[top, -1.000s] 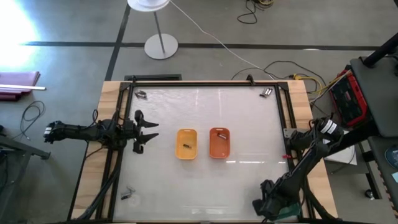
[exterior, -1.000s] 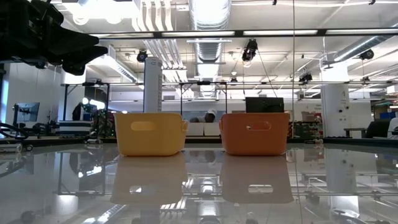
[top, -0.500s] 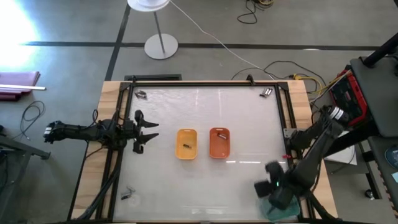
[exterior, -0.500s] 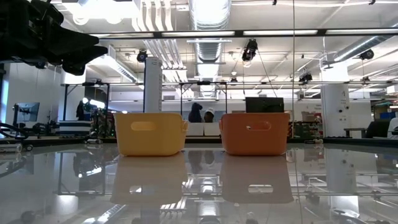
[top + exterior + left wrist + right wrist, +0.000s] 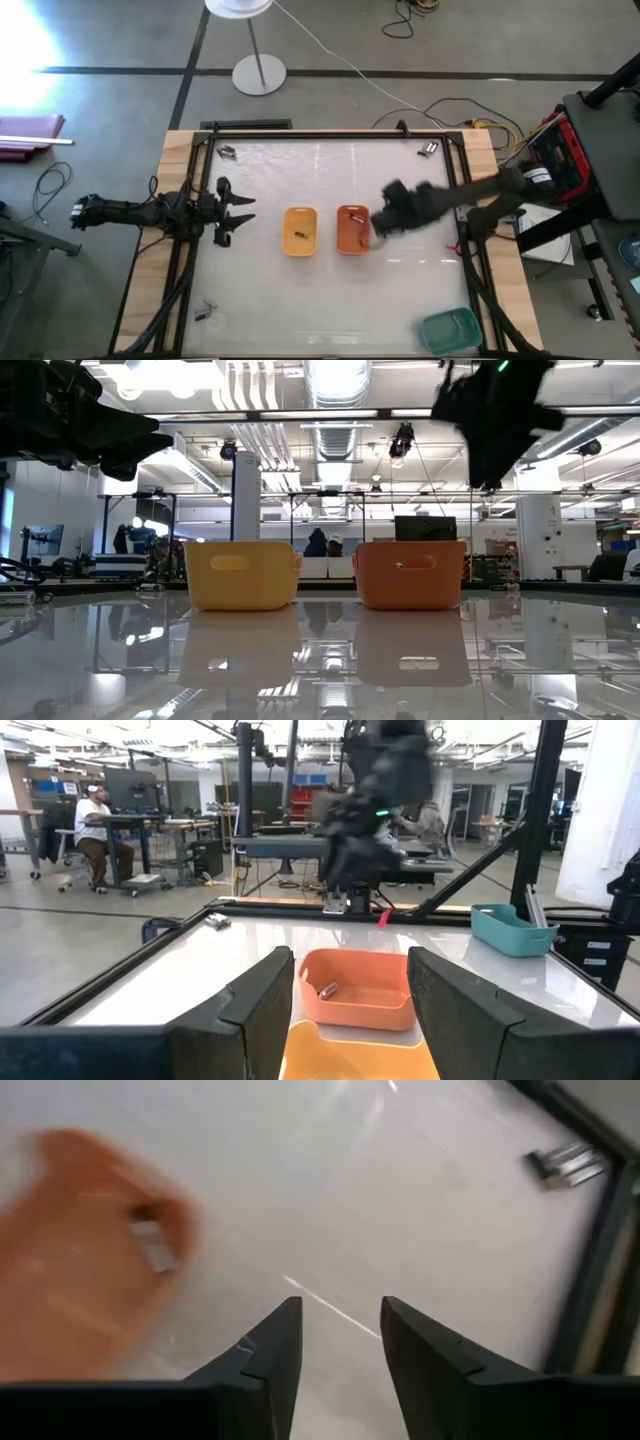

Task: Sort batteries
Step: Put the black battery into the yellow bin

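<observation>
A yellow tray (image 5: 300, 230) and an orange tray (image 5: 352, 228) stand side by side at the table's middle. A small battery lies in each (image 5: 300, 236) (image 5: 327, 989). Loose batteries lie on the table at the far left (image 5: 227, 152), the far right (image 5: 430, 148) and the near left (image 5: 205, 313). My right gripper (image 5: 385, 220) hovers open just right of the orange tray (image 5: 90, 1260), above the table, with nothing between its fingers (image 5: 340, 1310). My left gripper (image 5: 235, 212) waits open left of the yellow tray (image 5: 350, 1055), also holding nothing.
A teal tray (image 5: 450, 330) sits at the near right corner. A dark frame (image 5: 460, 200) runs around the table's edges. Bare glossy tabletop lies in front of and behind the two middle trays. People sit in the room beyond (image 5: 95, 820).
My right gripper has swung from the near right corner, over the teal tray, toward the far edge and the left, rising, and now hangs beside the orange tray. The teal tray now lies uncovered at the corner.
</observation>
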